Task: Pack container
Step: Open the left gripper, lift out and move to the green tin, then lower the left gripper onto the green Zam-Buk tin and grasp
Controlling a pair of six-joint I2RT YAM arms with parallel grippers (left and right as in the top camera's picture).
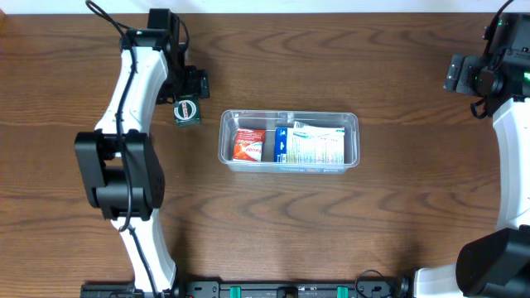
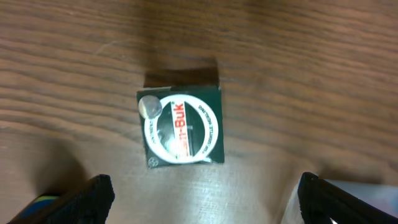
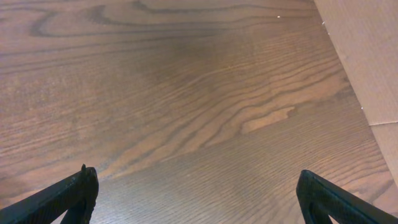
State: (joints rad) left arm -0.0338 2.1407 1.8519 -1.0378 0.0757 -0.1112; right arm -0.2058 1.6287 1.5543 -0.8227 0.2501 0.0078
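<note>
Container (image 1: 354, 142) partly packed
Packets (image 1: 310, 145) lie inside; the green packet (image 2: 180, 127) sits on the counter (image 1: 373, 232) just left, under my wide left claw (image 2: 205, 199). Right claw (image 3: 199, 193) wide, empty.

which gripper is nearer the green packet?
Left. The left gripper hovers open over the green packet; the right gripper is far off, beyond the container.

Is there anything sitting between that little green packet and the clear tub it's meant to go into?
Nothing visible does. Only bare table lies between the green packet and the container beside it. The left gripper hangs open above the packet.
</note>
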